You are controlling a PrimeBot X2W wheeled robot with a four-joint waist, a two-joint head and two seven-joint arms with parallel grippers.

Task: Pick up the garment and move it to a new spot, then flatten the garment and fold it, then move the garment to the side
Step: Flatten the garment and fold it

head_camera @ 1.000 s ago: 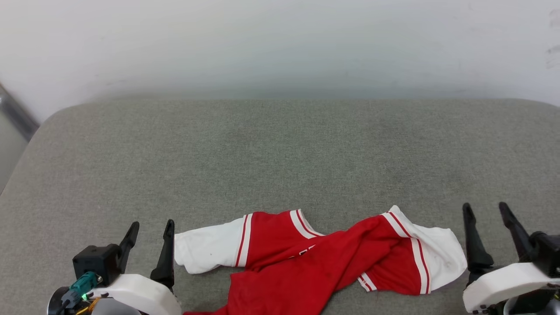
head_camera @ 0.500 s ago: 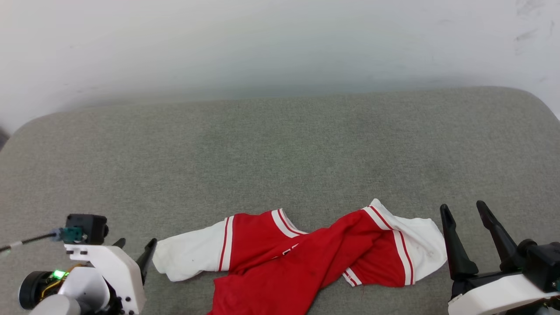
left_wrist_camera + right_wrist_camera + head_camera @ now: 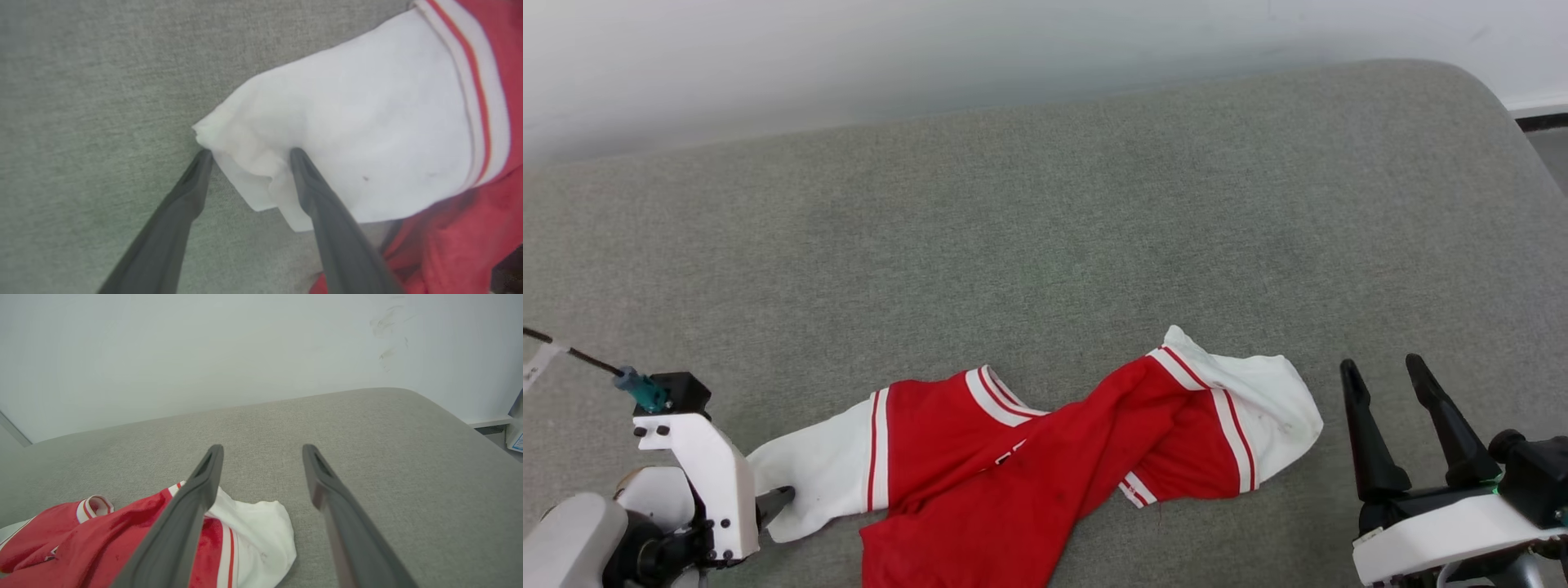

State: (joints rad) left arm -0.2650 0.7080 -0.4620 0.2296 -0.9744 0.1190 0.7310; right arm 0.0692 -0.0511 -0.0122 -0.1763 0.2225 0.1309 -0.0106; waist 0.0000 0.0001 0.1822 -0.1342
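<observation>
The garment (image 3: 1045,457), a red jersey with white sleeves and striped trim, lies crumpled near the front of a grey cushion (image 3: 1045,229). My left gripper (image 3: 770,501) points down at the end of the garment's left white sleeve (image 3: 347,122). In the left wrist view the left gripper (image 3: 251,153) is open, its two tips straddling the sleeve's corner, one finger on the cloth and one on the cushion beside it. My right gripper (image 3: 1384,371) stands open to the right of the other white sleeve (image 3: 1274,408), apart from it. The right wrist view shows the right gripper (image 3: 263,448) holding nothing, the garment (image 3: 102,539) at lower left.
A white wall (image 3: 849,57) rises behind the cushion. The cushion's rounded right end (image 3: 1494,106) drops to a floor with a dark skirting strip (image 3: 1539,122). Bare grey cushion stretches behind and on both sides of the garment.
The head camera has swung, shifting the whole picture. My left arm has tipped over and brought its open fingers down onto the left sleeve's end. The right gripper holds its pose.
</observation>
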